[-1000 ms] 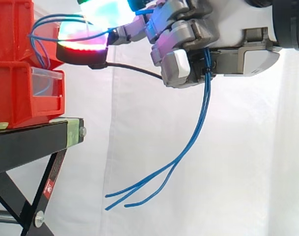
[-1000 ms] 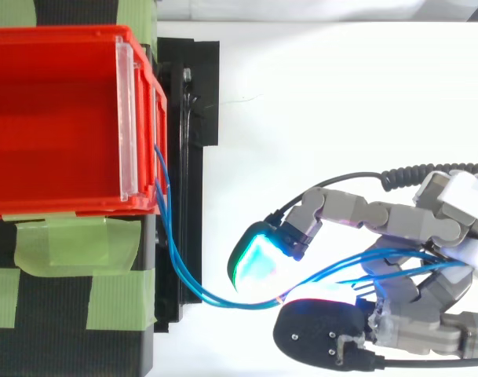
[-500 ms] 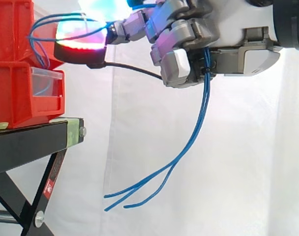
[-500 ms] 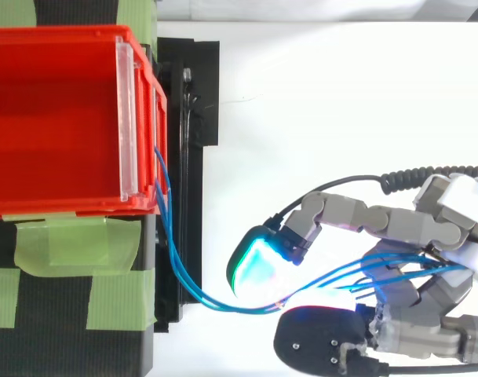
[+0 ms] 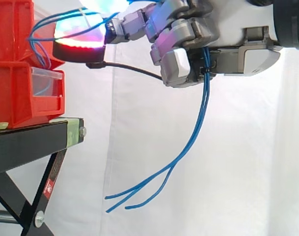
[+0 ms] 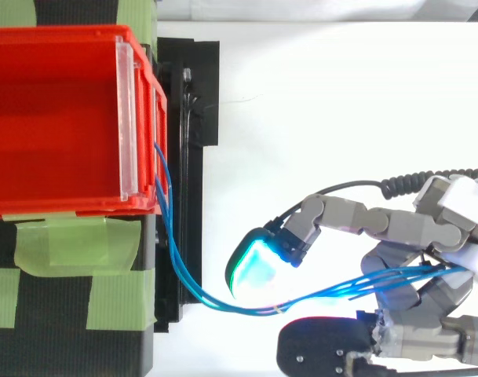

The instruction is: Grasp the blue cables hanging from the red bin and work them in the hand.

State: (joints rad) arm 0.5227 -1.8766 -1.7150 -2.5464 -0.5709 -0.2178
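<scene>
Thin blue cables [image 6: 176, 259] leave the lower red bin and run in a sagging arc to my hand [image 6: 427, 306]. In the side view the hand [image 5: 188, 39] is level with the upper bin [image 5: 12, 29], to its right, its fingers curled round the cables. The loose cable ends [image 5: 188, 142] hang from under the hand and fan out near the bottom. One long finger stretches toward the bin, its glowing pad [image 6: 254, 267] just beside the cables.
Two red bins are stacked on a black stand [image 5: 36, 142] at the left, the lower bin [image 5: 26, 98] with a clear label strip. Green tape [image 6: 74, 243] patches the stand top. A white curtain hangs behind.
The outstretched finger and thumb have shifted slightly, and the cables between bin and hand have drawn closer together. The hanging ends barely moved.
</scene>
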